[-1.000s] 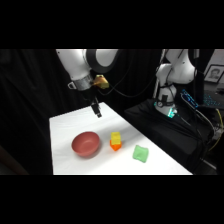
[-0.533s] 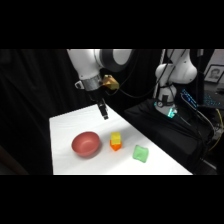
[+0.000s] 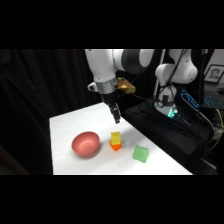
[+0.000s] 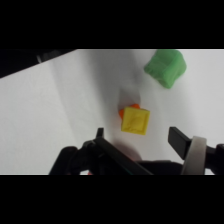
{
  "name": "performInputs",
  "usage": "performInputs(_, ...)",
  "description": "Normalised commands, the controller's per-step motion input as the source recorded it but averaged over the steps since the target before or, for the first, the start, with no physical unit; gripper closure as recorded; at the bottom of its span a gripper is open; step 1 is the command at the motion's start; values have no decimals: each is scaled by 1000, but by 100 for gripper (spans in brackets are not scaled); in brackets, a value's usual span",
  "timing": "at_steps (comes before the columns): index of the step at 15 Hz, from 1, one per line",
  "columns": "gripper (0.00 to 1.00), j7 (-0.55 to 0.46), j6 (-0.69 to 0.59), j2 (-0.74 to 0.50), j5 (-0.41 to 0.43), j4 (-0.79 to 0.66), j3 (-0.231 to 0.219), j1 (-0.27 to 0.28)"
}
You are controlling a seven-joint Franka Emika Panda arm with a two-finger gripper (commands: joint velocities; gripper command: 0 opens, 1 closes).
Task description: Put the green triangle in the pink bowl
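Looking down past my hand (image 4: 136,135), I see its two dark fingers spread apart, one (image 4: 100,134) at lower left and the other (image 4: 179,140) at lower right, with white worktop (image 4: 60,105) showing between them. The yellow-and-orange block (image 4: 135,120) sits on the worktop in that gap, just above the fingertips and touching neither. The green triangle (image 4: 166,66) lies well apart from the block, toward the upper right. Black linkage fills the bottom edge.
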Motion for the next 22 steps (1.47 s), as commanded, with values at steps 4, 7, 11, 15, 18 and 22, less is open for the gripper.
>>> performInputs(4,0,232,286,-345,90,-438,88,75)
performInputs(7,0,205,269,-282,140,-361,92,71)
performInputs(11,0,175,277,-250,165,-304,83,68)
performInputs(15,0,107,281,-201,214,-261,65,57)
performInputs(18,0,98,291,-193,188,-273,73,69)
performInputs(22,0,123,320,-179,118,-286,69,72)
